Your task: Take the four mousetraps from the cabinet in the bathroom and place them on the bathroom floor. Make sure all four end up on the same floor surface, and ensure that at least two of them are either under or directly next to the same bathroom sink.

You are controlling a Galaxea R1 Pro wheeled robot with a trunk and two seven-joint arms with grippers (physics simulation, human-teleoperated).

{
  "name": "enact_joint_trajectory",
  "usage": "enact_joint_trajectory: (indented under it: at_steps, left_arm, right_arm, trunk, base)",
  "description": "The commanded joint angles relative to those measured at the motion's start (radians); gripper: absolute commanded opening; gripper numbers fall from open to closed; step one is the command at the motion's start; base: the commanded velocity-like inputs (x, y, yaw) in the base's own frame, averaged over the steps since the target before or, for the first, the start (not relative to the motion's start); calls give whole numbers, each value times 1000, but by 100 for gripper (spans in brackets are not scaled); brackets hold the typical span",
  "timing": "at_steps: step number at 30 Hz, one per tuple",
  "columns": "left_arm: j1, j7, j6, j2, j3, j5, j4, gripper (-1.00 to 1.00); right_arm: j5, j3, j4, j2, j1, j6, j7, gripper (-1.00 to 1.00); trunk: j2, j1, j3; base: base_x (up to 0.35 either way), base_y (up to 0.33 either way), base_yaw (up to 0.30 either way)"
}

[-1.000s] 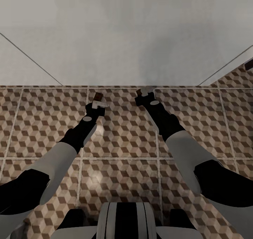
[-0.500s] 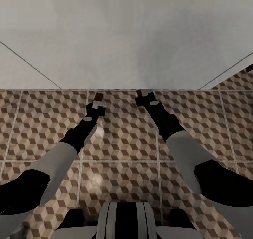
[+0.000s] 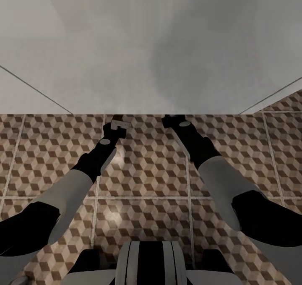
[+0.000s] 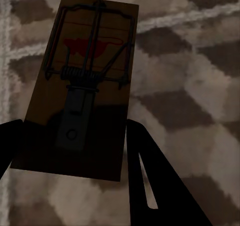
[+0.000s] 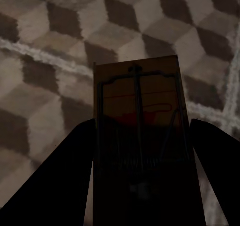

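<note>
Head view: both arms reach forward over the bathroom floor (image 3: pixel 142 171) toward the edge of a wide white surface (image 3: pixel 151 45) overhead, left end effector (image 3: pixel 118 126) and right end effector (image 3: pixel 176 121) both near that edge, a brown sliver of mousetrap at the left tip. Left wrist view: left end effector pinches the left mousetrap (image 4: pixel 82 86) between its dark fingers (image 4: pixel 150 176), board above the cube tiles, wire and red mark facing the camera. Right wrist view: right end effector clamps the right mousetrap (image 5: pixel 142 136) between dark fingers (image 5: pixel 60 186) above the tiles
</note>
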Motion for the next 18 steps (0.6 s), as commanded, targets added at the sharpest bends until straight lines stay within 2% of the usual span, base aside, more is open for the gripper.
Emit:
enact_joint_trajectory:
  at_steps: [1,8,18]
  left_arm:
    - [0,12,6,1,-7,4,-2,-100]
    - [0,12,6,1,-7,4,-2,-100]
    - [0,12,6,1,-7,4,-5,-100]
  right_arm:
    - [8,3,8,0,0,1,-4,-100]
    - [9,2,54,-1,0,-25,-5,-100]
    - [9,2,64,-2,0,-28,-5,-100]
  trunk:
    - [0,0,0]
    - [0,0,0]
    - [0,0,0]
  base:
    - [2,0,0]
    - [0,0,0]
    - [0,0,0]
